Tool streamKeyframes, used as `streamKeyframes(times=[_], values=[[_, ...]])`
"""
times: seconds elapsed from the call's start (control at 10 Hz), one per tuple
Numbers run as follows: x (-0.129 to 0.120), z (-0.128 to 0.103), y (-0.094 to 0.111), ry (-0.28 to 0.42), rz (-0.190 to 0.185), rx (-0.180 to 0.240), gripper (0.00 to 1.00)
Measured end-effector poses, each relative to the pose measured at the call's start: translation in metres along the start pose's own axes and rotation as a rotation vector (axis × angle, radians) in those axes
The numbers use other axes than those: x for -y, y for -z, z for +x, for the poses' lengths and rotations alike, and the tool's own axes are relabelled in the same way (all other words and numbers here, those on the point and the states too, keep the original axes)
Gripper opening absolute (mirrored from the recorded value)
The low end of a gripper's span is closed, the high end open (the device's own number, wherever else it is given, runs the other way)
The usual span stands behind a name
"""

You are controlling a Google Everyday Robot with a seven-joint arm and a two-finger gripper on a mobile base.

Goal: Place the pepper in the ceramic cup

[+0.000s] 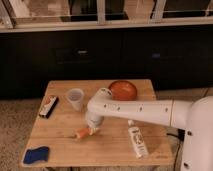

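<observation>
Across the lower half of the frame sits the wooden table (60, 135), w/ the white robot arm (135, 111) reaching in from the right edge to mid-table. Orange bowl (123, 90) is at the table's back edge, ctr-right. White labelled tube (137, 142) lies front right, blue sponge (36, 155) in the front-left corner, dark snack bar (48, 106) at the left edge. Ceramic cup (75, 98) stands upright, back left of ctr, near the arm's wrist but apart from it.

Gripper (92, 131) points down at the tabletop, front of ctr. The pepper (81, 133) lies right at its tip, poking out to the left, well short of the cup. Whether the gripper is clenched on the pepper or merely over it can't be told. Probably the pick stage, i.e. early in the task.

To do it well:
- get a firm hold across the pepper's thick part
- lift straight up, enough to clear the cup rim
- travel up-left in frame and centre over the mouth
- lower tip-first, then let go

A sideways nudge could tip the cup.
</observation>
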Motion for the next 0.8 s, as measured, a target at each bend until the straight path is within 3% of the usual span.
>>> streamKeyframes(times=[0.3, 0.8], values=[[0.019, 0.004, 0.031, -0.023, 0.006, -0.018, 0.2], [0.049, 0.014, 0.058, -0.049, 0.005, -0.029, 0.2]])
